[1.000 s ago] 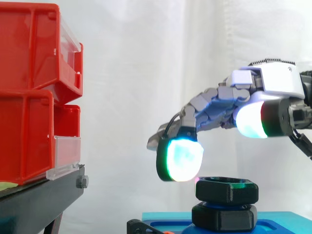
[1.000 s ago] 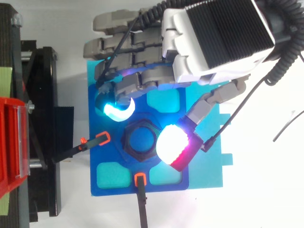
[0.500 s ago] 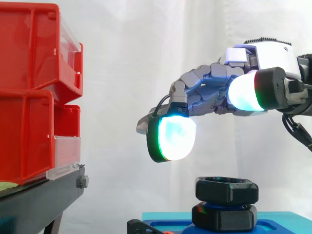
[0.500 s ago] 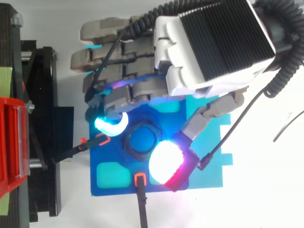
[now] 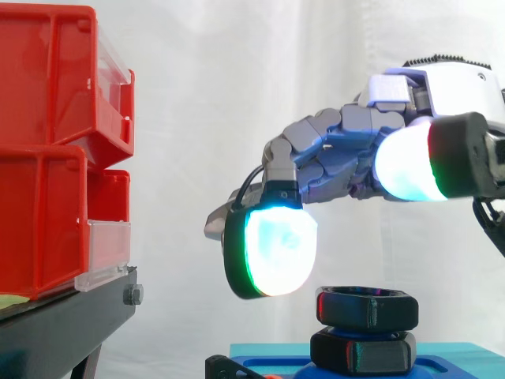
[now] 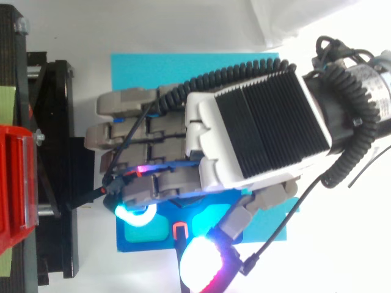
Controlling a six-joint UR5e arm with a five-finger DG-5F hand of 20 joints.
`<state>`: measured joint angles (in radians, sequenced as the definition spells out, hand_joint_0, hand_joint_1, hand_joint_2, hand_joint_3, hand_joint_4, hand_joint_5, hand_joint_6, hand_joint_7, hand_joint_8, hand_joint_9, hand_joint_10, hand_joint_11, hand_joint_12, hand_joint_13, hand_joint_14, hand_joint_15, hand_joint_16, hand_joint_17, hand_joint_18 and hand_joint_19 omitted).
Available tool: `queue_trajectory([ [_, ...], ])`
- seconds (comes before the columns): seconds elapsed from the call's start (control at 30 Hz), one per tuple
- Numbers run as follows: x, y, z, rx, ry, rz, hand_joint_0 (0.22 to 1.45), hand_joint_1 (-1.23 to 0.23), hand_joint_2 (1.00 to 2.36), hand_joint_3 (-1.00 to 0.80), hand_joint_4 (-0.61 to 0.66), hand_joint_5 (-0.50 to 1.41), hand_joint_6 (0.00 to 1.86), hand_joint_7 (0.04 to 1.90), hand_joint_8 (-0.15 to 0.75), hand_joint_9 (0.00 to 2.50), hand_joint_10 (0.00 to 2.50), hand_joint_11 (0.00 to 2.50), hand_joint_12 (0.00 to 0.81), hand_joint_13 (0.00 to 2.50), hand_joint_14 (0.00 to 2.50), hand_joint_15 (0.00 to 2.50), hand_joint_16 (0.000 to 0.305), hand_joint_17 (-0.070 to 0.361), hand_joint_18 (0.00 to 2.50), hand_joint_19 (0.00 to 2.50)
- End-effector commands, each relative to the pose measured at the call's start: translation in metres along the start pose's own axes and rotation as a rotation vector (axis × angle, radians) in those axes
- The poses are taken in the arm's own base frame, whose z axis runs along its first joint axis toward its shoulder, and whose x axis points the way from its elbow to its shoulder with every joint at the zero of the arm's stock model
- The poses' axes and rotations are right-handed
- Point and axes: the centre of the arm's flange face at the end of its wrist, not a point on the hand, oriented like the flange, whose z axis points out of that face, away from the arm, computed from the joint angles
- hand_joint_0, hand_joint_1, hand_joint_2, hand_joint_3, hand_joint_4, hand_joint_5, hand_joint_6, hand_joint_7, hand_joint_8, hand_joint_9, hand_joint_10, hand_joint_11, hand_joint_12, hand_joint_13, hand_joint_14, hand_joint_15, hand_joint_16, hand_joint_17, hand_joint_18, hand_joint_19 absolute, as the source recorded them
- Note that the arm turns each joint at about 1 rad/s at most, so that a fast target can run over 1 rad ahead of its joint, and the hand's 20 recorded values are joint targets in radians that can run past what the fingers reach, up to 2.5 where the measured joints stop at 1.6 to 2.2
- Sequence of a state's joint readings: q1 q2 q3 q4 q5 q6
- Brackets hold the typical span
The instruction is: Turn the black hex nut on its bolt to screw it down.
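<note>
The black hex nut (image 5: 367, 306) sits on its bolt above a second black hex piece (image 5: 363, 351), on a blue fixture plate (image 5: 446, 353) (image 6: 142, 65). My hand (image 5: 347, 154) (image 6: 256, 134) hovers over the nut without touching it. It is open, fingers gently bent and holding nothing. A cyan-white fingertip (image 5: 272, 245) hangs just left of and slightly above the nut, and the thumb's white pad (image 5: 410, 170) is higher up on the right. In the top view the hand covers the nut.
Red bins (image 5: 55, 142) (image 6: 12, 183) are stacked on a black stand (image 5: 63, 324) (image 6: 55, 152) to the left. An orange-tipped black clamp (image 6: 179, 231) grips the plate's near edge. White curtain behind.
The hand slid across the plate until it covers the nut from above. In the side view its fingertip went up, then left and down again.
</note>
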<state>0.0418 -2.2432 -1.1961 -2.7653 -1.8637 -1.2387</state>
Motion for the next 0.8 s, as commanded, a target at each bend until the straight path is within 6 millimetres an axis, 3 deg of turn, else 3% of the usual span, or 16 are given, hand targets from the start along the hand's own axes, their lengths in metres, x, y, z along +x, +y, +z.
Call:
queue_trajectory([
  [0.0,0.0095,0.0069,0.0034,0.002,-0.010,0.004,0.49,-0.34,1.00,-0.50,0.25,-0.17,0.60,0.98,0.316,0.49,0.01,0.43,0.348,0.40,0.01,0.15,0.042,0.094,0.12,0.13],
  [0.37,0.0126,0.0159,0.0068,-0.009,-0.004,0.006,0.49,-0.35,1.00,-0.50,0.25,-0.17,0.61,0.98,0.315,0.49,0.01,0.43,0.347,0.40,0.00,0.15,0.042,0.094,0.12,0.14],
  [0.77,0.0131,0.0101,0.0019,-0.019,0.016,0.005,0.49,-0.35,1.00,-0.50,0.25,-0.17,0.62,0.97,0.316,0.49,0.01,0.43,0.346,0.40,0.01,0.15,0.041,0.093,0.12,0.13],
])
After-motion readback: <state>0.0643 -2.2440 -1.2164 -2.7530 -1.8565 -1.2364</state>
